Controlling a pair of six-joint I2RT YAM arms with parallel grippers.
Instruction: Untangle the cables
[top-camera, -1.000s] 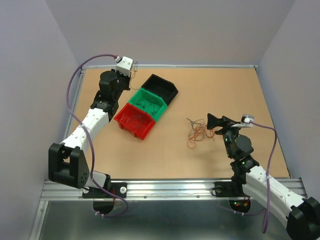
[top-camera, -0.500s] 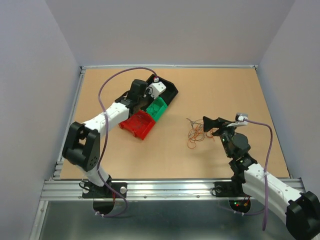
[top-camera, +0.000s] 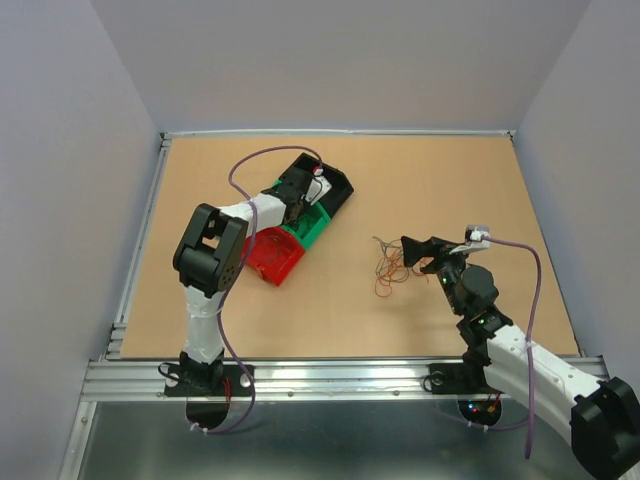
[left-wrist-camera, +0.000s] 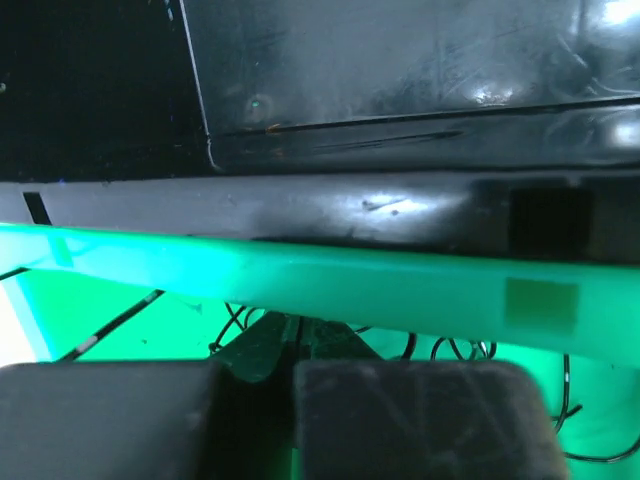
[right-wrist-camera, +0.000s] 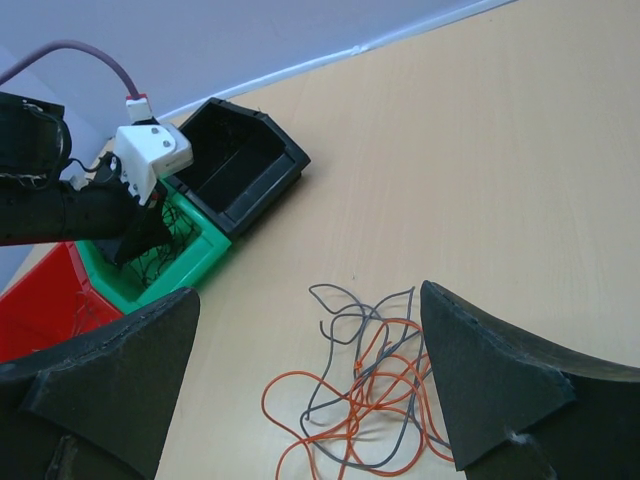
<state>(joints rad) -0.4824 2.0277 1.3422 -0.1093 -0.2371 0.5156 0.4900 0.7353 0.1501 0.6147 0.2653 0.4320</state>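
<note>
The cables (top-camera: 392, 268) lie as a loose clump of thin orange and grey wires on the table, and they also show in the right wrist view (right-wrist-camera: 372, 400). My right gripper (top-camera: 420, 252) hovers at the clump's right edge, with its jaws wide open and empty (right-wrist-camera: 300, 400). My left gripper (top-camera: 305, 205) reaches down into the green bin (top-camera: 320, 225). Its fingertips are pressed together (left-wrist-camera: 294, 335) among several dark wires (left-wrist-camera: 232, 322) lying in that bin. Whether a wire is pinched between them does not show.
Three bins stand in a diagonal row left of centre: the black bin (top-camera: 335, 182) is farthest, the green one is in the middle, and the red bin (top-camera: 268, 258) is nearest. The left wrist view shows the green rim (left-wrist-camera: 350, 285) and the black bin's wall (left-wrist-camera: 400, 90).
My left arm came down from above the bins, and its gripper dropped into the green bin. The right gripper crept left toward the clump.
</note>
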